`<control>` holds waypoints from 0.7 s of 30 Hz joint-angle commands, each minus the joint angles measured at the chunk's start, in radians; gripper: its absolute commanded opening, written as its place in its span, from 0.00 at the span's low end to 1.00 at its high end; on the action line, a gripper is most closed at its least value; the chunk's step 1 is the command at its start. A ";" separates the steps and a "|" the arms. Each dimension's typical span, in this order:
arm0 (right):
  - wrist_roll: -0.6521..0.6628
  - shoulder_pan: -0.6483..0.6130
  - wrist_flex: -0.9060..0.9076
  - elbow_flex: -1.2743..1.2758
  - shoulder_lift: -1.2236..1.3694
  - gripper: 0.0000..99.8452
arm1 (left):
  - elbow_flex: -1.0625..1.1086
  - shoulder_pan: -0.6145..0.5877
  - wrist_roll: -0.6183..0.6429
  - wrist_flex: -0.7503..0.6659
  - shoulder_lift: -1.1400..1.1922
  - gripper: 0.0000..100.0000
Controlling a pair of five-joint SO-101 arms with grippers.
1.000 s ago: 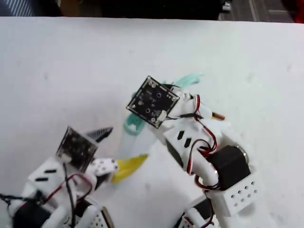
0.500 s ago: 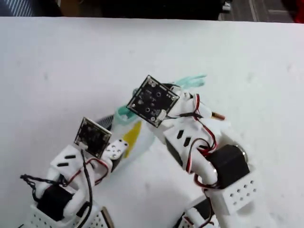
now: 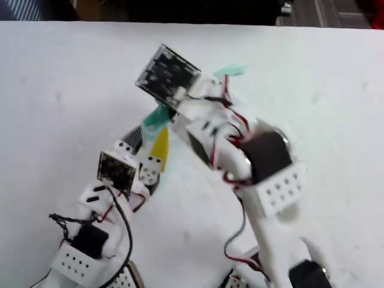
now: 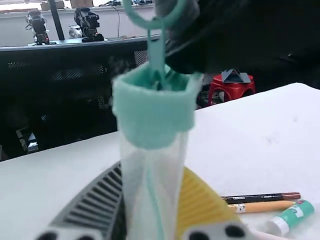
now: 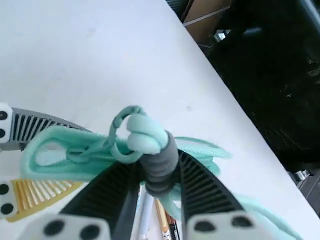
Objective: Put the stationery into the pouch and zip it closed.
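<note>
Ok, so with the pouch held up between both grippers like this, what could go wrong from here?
1. The right gripper pinches only the small grey bead on the zip cord; a tug may slip it free.
2. The left gripper clamps the thin clear pouch; a hard pull could drag it out.
3. The pencils and tube lie on the table, apparently outside the pouch; zipping now would likely shut them out.

TEXT LEGIBLE: none | dark pencil on desk: pale print along the barrel, too small to read | glue stick on desk: label marks blurred, unreadable | numbers, signs: none that can be made out in any view
</note>
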 commanded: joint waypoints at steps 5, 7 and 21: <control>-0.009 -0.010 0.101 -0.008 0.084 0.02 | -0.009 -0.068 0.014 0.049 -0.027 0.02; -0.009 -0.013 0.122 -0.008 0.077 0.02 | -0.041 -0.064 0.014 0.137 -0.027 0.02; -0.002 -0.031 0.194 -0.012 0.084 0.02 | -0.198 -0.067 0.112 0.560 -0.028 0.21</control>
